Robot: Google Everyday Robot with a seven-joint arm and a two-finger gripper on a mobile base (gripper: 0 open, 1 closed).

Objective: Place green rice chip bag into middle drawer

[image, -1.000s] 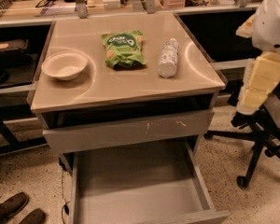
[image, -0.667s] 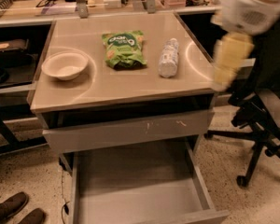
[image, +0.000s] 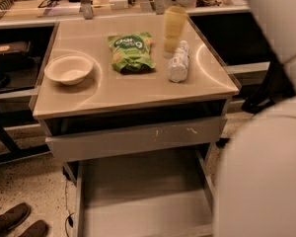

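**Colours on and below the desk**

On beige desk [image: 138, 90]: green rice chip bag [image: 131, 52] — bright green w/ white lettering, pale chip pics. Bowl [image: 69, 69] white. Bottle [image: 178, 62] white w/ greyish pattern. Tool [image: 172, 43] pale yellow, over desk's far side just behind bottle. Drawer front [image: 133, 138] grey w/ pale scratches; middle drawer [image: 143, 201] plain grey. Floor [image: 24, 181] speckled — shoes [image: 12, 221] brown.

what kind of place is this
Probably a workshop or lab: a grey metal drawer cabinet, long cluttered workbenches behind it, and a robot's pincer above the cabinet top's far edge.
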